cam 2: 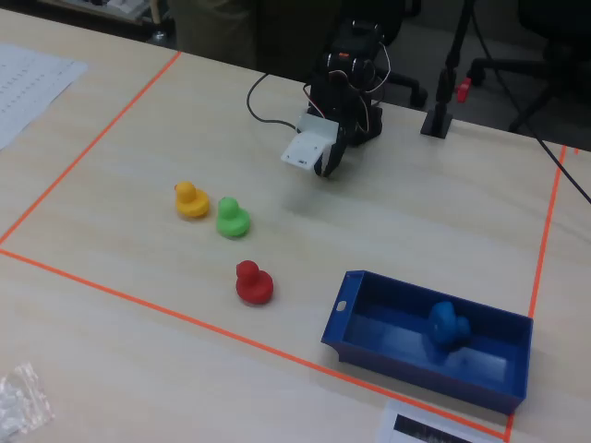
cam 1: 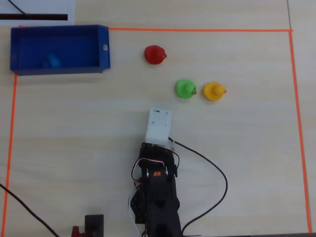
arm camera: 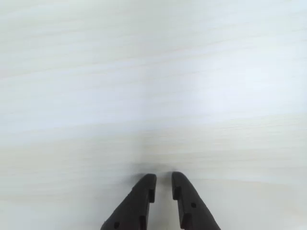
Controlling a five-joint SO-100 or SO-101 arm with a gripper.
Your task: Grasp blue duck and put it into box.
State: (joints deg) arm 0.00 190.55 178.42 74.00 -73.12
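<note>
We see the blue duck (cam 2: 447,325) lying inside the box (cam 2: 369,340), near the middle of its floor in the fixed view; in the overhead view it sits in the lower middle part of the box (cam 1: 102,59), and its colour almost melts into the blue floor. The box stands at the corner of the orange tape line (cam 1: 197,30) on the surface (cam 1: 74,128). The hand (arm camera: 163,179) is well apart from the box, folded back close to the arm base. In the wrist view its 2 fingers (arm camera: 141,196) are nearly pressed together, with only a thin slit between the tips, and they pinch nothing. 3 other ducks stand on the surface: the red duck (cam 1: 155,54), the green duck (cam 1: 185,89) and the yellow duck (cam 1: 214,91), the last 2 just beside each other
</note>
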